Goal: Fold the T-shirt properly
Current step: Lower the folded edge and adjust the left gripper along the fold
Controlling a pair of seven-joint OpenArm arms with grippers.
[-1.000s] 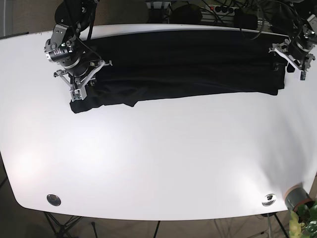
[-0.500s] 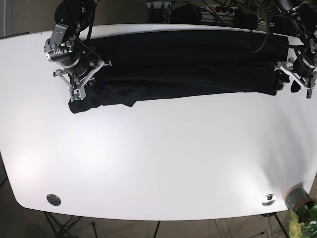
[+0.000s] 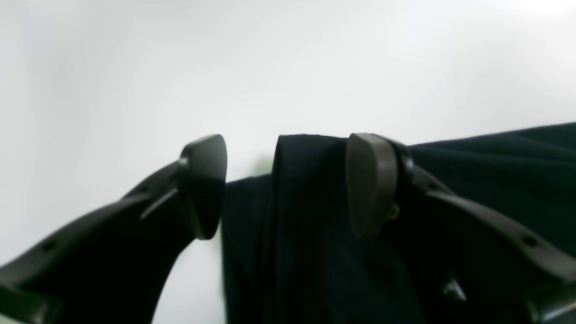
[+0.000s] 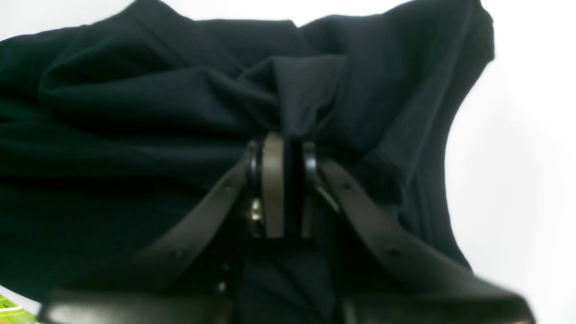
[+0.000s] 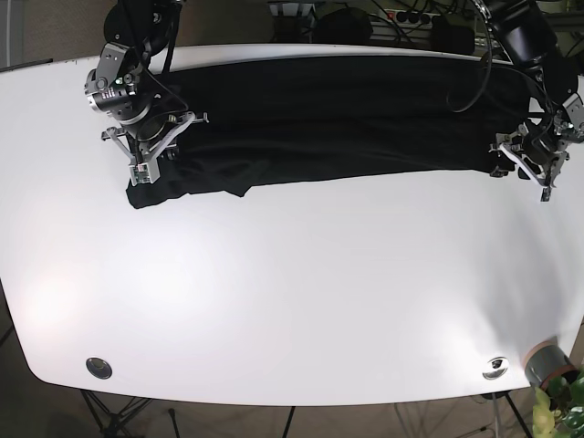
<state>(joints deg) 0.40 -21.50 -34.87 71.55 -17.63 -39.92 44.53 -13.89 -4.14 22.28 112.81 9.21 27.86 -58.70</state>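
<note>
Clamping a bunched pleat of the black T-shirt [image 5: 338,119] at the left end: right gripper [image 4: 284,189], pads pressed together on cloth. Risking, by judgement, a skewed crease, that pinch gathering several layers at once. Lying as a long band along the far side of the white table [image 5: 292,292]. Hanging over the shirt's right-hand corner, spread apart and holding nothing: left gripper [image 3: 283,184], likely catching only the top layer or missing the edge. Counting one shirt, two grippers, two metal discs [image 5: 99,368] near the front edge.
</note>
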